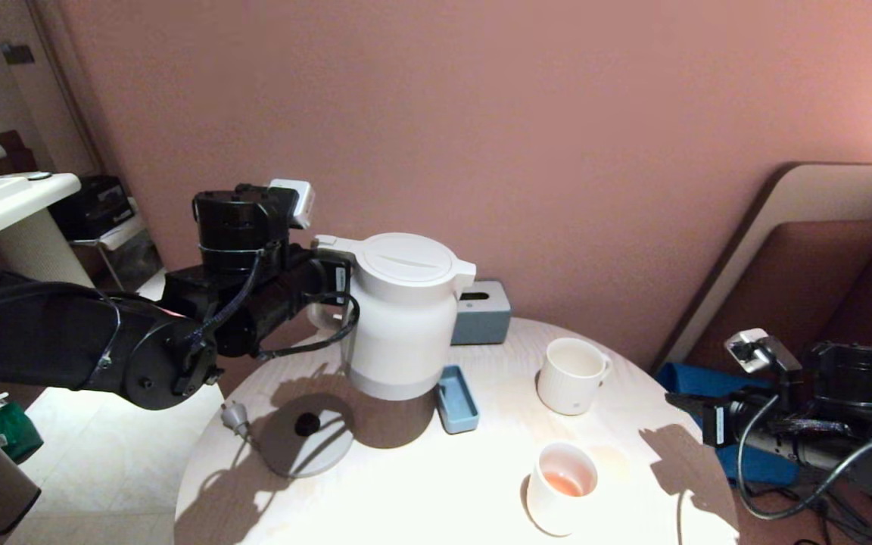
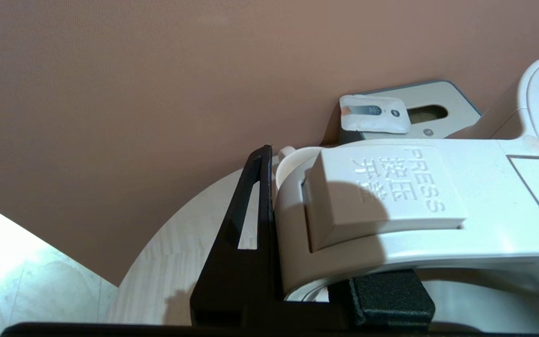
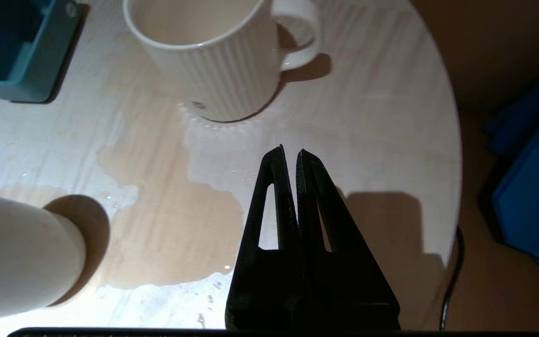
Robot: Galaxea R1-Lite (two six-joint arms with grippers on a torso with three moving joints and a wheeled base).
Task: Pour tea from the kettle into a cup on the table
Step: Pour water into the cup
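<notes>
**Inspector A:** Nearest item first. The smooth-walled cup (image 1: 562,487) stands at the near edge of the table (image 1: 421,492) with a shallow layer of pale orange-pink tea (image 1: 563,483) in it. A thin wet film (image 3: 171,210) lies on the wood between that cup and the ribbed mug. The right gripper (image 3: 289,154) hangs over the table's right edge, fingers pressed together on nothing.

**Inspector B:** And the ribbed cup (image 1: 572,375)?

**Inspector A:** Upright further back, handle pointing right. Its interior looks pale; I cannot confirm any tea in it. I judge the pour into it as still outstanding.

**Inspector B:** Where is the kettle?

**Inspector A:** The kettle (image 1: 402,318) is held in the air at the left rear, clear of its grey base disc (image 1: 306,435). The left gripper (image 2: 307,285) is clamped on the handle, fingers narrow around it. Long axis vertical, lid flat on top, spout pointing right toward the ribbed cup, handle toward the arm. No tilt yet.

**Inspector B:** Remaining work?

**Inspector A:** In my judgement: carry it right, over the cup, then tip it spout-down. The blue tray (image 1: 457,399) sits between them; the grey box (image 1: 481,312) stands behind.
</notes>
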